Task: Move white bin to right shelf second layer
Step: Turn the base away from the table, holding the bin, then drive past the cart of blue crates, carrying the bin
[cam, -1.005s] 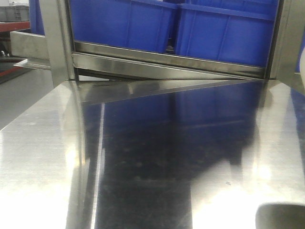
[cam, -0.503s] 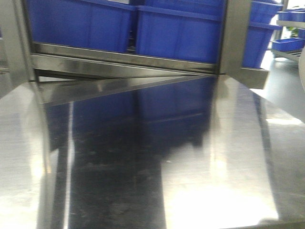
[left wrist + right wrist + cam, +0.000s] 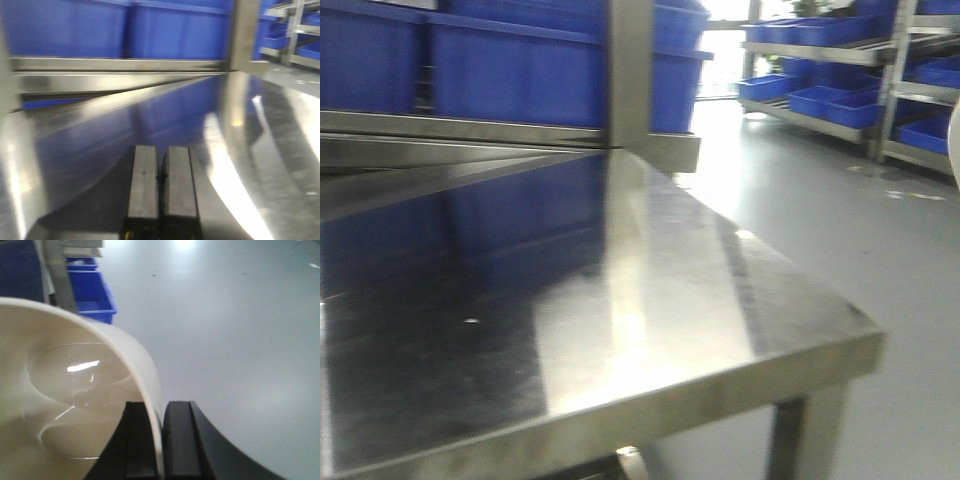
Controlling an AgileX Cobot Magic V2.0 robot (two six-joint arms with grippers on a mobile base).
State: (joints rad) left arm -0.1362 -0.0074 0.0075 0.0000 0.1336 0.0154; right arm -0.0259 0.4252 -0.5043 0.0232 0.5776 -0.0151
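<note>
The right gripper [image 3: 161, 412] is found clamped on the wall of the white bin [image 3: 75, 390], one finger set inside the rim and the other outside, with the thin cream wall pinched between them. This hold is judged to follow from the tub's plain, handle-less walls, since the rim is the only edge that can be nipped. The bin is carried clear of any surface, with grey floor [image 3: 240, 340] seen beyond it and its glossy interior turned toward the wrist camera. The left gripper [image 3: 160, 155] is noted shut on nothing, its two pads pressed together above the steel deck [image 3: 670, 300]; it is presumably kept closed and idle so as not to foul the carry. Blue crates [image 3: 520, 70] are stacked on the level behind that deck, and further racks [image 3: 880, 60] are seen across the aisle. The right shelf second layer can be identified in the front view: a sloped steel shelf holding blue crates (only the wrist views are smeared by blur). The bin's outer walls and underside are cut off by the frame, so its tilt and clearance cannot be judged. A pale sliver [image 3: 955, 140] at the front view's right edge may be the bin, but this is not confirmed.
</note>
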